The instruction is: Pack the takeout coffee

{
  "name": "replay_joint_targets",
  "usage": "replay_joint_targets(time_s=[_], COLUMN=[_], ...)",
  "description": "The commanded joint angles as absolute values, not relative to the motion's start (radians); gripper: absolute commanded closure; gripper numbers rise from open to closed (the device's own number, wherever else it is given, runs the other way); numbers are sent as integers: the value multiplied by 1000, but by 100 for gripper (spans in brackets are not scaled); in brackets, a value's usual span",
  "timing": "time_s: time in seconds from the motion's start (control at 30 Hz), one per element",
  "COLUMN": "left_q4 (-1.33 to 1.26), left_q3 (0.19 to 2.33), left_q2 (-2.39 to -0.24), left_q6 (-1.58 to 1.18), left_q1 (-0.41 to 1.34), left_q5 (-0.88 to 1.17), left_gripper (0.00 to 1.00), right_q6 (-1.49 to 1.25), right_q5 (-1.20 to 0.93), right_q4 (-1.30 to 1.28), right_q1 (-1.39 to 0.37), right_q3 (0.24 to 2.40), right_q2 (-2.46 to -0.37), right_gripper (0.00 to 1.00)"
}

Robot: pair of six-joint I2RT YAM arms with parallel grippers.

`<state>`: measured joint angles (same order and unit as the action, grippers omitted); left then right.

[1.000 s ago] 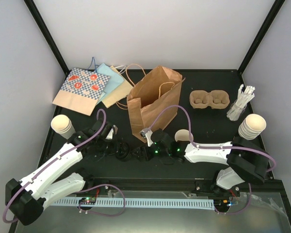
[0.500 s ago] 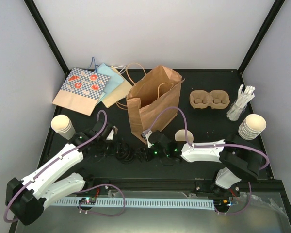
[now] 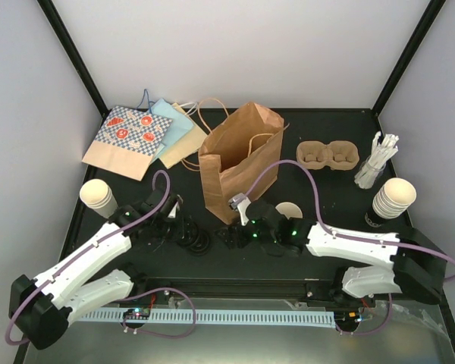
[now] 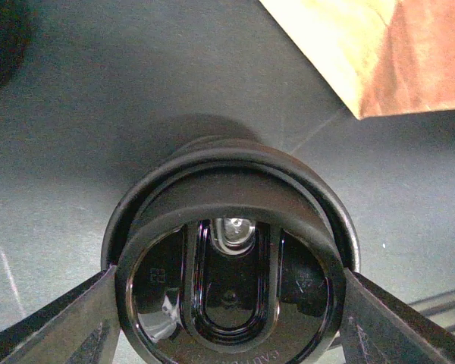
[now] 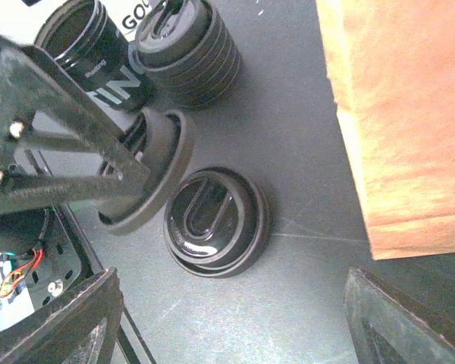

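My left gripper (image 3: pixel 183 229) is shut on a black lid (image 4: pixel 227 288), held by its rim between both fingers (image 4: pixel 57 326). It hangs tilted just above a second black lid (image 5: pixel 216 220) lying on the table; the held lid (image 5: pixel 148 171) shows beside it in the right wrist view. A stack of black lids (image 5: pixel 189 49) stands behind. My right gripper (image 5: pixel 235 322) is open and empty, just right of the lids (image 3: pixel 229 236). A single cream cup (image 3: pixel 290 210) stands behind my right arm. The tan carrier (image 3: pixel 328 155) sits empty at the back right.
An open brown paper bag (image 3: pixel 239 159) stands mid-table, just behind the lids. Cream cup stacks stand at the left (image 3: pixel 98 196) and the right (image 3: pixel 394 197). Flat paper bags (image 3: pixel 140 136) lie at the back left. A bundle of white sticks (image 3: pixel 375 163) is at the far right.
My right arm's elbow has swung right and lower, and its gripper has drawn slightly right. My left gripper has barely moved and keeps its hold on the lid.
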<state>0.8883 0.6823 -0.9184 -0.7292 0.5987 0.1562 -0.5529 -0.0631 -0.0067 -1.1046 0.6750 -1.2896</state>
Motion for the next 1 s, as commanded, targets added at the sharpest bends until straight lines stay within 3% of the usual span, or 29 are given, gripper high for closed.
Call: replay_joint_targets(time_s=[0.0, 0.2, 0.57, 0.97], left_q4=[840, 792, 713, 731], left_q3=[709, 766, 1000, 1398], left_q2=[-892, -876, -1114, -1571], left_q6=[-745, -813, -767, -480], left_q1=[673, 883, 1272, 1320], left_q5=[140, 12, -278, -277], left_gripper=[37, 37, 37, 35], right_q6=[-463, -454, -458, -603], right_q5=[59, 162, 72, 418], right_q4=[-207, -437, -624, -795], right_q1=[-1105, -1023, -597, -551], right_q3=[760, 833, 793, 821], right_q2=[-1209, -1110, -893, -731], right_gripper=[18, 17, 16, 7])
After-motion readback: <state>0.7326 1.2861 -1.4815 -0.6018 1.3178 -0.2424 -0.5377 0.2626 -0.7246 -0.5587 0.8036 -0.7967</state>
